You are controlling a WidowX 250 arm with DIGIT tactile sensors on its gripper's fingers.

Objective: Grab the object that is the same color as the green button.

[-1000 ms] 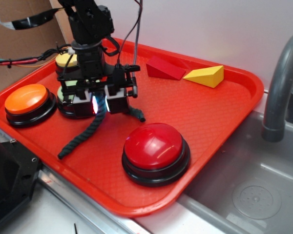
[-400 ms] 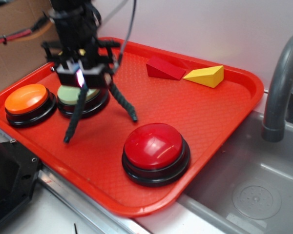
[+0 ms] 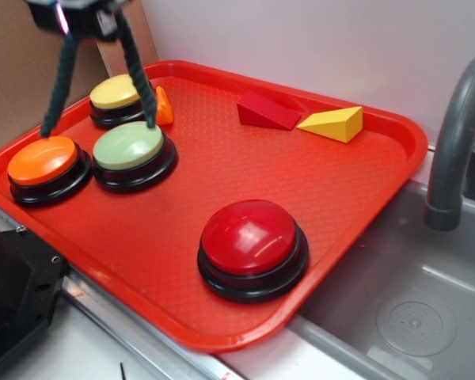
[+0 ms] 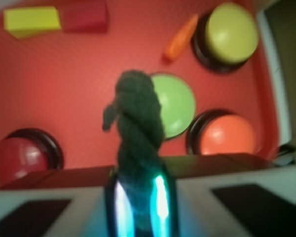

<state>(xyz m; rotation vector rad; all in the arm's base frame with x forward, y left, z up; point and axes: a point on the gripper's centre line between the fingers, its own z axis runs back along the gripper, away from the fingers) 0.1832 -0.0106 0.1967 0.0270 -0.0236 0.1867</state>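
The exterior view looks down at a slant from beyond the red tray's [image 3: 356,206] near edge, taking in the whole tray and a strip of sink [image 3: 427,309] at its right; the wrist view sits just behind the fingers [image 4: 138,197], close, facing almost straight down, and is blurred; both share the green button [image 3: 129,147] [image 4: 176,104], the orange button [image 3: 42,160] [image 4: 228,134], the yellow button [image 3: 115,92] [image 4: 231,32], the red button [image 3: 250,235] [image 4: 20,157] and the far-edge wedges.
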